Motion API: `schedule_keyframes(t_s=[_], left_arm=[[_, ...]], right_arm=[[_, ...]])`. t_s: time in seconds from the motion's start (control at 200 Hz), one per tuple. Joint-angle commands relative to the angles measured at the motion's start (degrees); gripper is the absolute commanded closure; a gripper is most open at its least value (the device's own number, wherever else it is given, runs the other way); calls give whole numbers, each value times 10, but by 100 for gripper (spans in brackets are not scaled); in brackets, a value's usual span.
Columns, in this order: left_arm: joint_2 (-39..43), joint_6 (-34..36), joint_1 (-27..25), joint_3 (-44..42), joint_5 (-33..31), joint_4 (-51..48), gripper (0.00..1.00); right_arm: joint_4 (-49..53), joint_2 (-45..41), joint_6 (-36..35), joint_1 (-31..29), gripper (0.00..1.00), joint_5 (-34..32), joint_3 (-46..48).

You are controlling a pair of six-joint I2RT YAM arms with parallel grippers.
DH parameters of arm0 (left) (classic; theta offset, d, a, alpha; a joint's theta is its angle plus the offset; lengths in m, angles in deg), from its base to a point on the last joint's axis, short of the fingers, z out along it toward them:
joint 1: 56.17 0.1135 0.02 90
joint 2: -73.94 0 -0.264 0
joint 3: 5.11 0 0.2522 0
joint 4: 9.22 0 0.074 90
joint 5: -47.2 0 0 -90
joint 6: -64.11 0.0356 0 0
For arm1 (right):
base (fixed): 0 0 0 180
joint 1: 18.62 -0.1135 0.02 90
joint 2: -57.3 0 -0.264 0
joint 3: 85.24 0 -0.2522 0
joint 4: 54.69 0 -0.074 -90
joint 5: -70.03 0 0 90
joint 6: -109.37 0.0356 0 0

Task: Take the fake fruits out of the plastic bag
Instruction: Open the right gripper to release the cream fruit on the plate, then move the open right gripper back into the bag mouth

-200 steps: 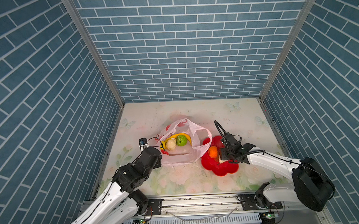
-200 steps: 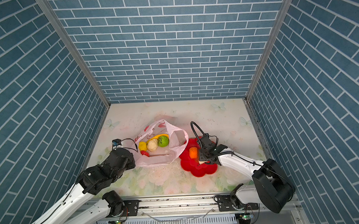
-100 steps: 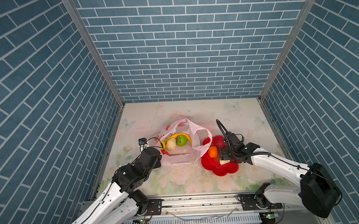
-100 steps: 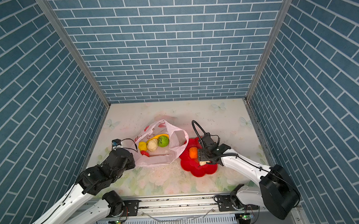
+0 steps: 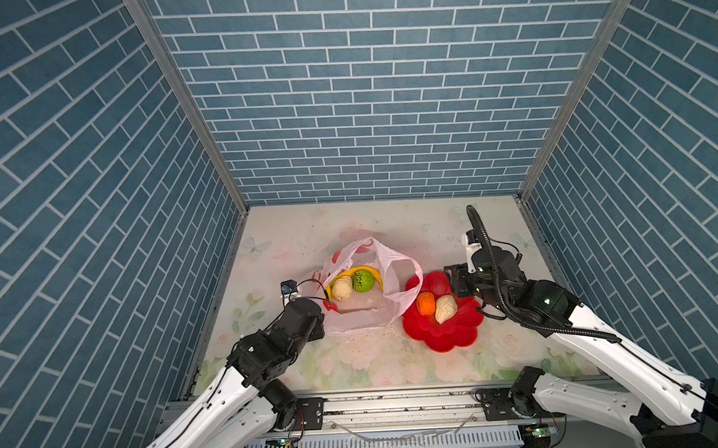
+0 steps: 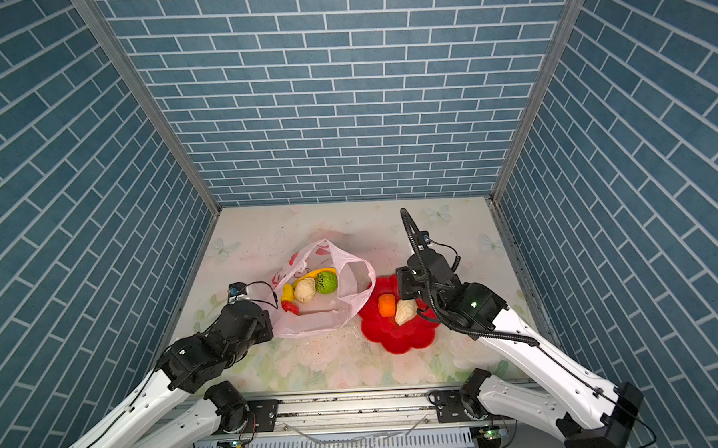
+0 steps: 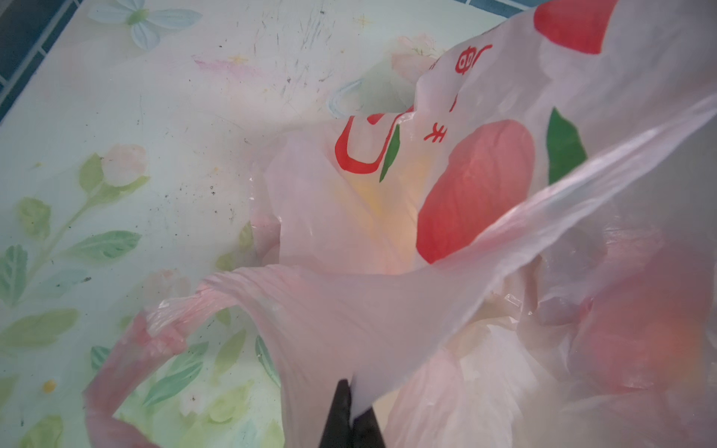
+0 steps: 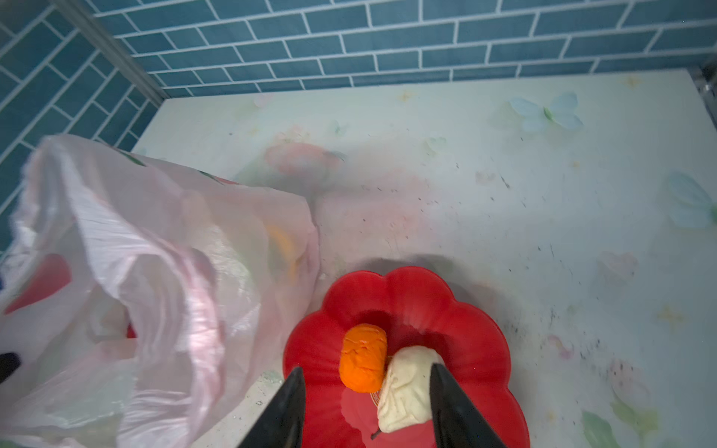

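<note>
Floral tabletop [image 5: 390, 223], blue-brick walls [image 5: 364, 108]. R pincer [image 8: 366, 368], jaws apart, has just let go: cream fruit [image 5: 445, 308] now in red dish [image 5: 449, 337] below it, touching orange [image 5: 426, 303]. L pincer [image 7: 351, 391] clamped on plastic bag [image 5: 365, 316] rim; banana [image 5: 367, 270], green fruit [image 5: 363, 281] & more wait inside, just ahead of it.

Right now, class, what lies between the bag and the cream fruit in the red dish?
The orange fruit, lying in the dish right against the cream fruit, on its side toward the bag. Both top views and the right wrist view show it.
</note>
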Motion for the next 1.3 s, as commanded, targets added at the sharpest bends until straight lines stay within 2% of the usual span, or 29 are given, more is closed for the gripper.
schedule_keyframes(t_s=[0.0,0.115,0.255,0.32,0.485,0.62,0.85,1.295], left_arm=[[1,-11,-3,-18,16,18,100],[3,-19,-3,-28,11,21,100],[7,-26,-3,-34,9,28,100],[7,-29,-3,-37,10,29,100],[7,-35,-3,-41,3,31,100],[7,-38,-3,-40,-1,31,100],[35,-40,-3,-41,-1,28,100],[47,-59,-3,-70,15,37,100]], right_arm=[[-31,69,-60,-55,49,-41,-77],[-76,156,-98,-96,49,-1,-144],[-118,261,-109,-127,50,60,-202],[-134,304,-106,-142,50,60,-222],[-176,389,-59,-151,53,115,-232],[-184,437,-36,-150,54,119,-230],[-188,487,-14,-136,54,90,-229],[-206,548,15,-92,27,33,-228]])
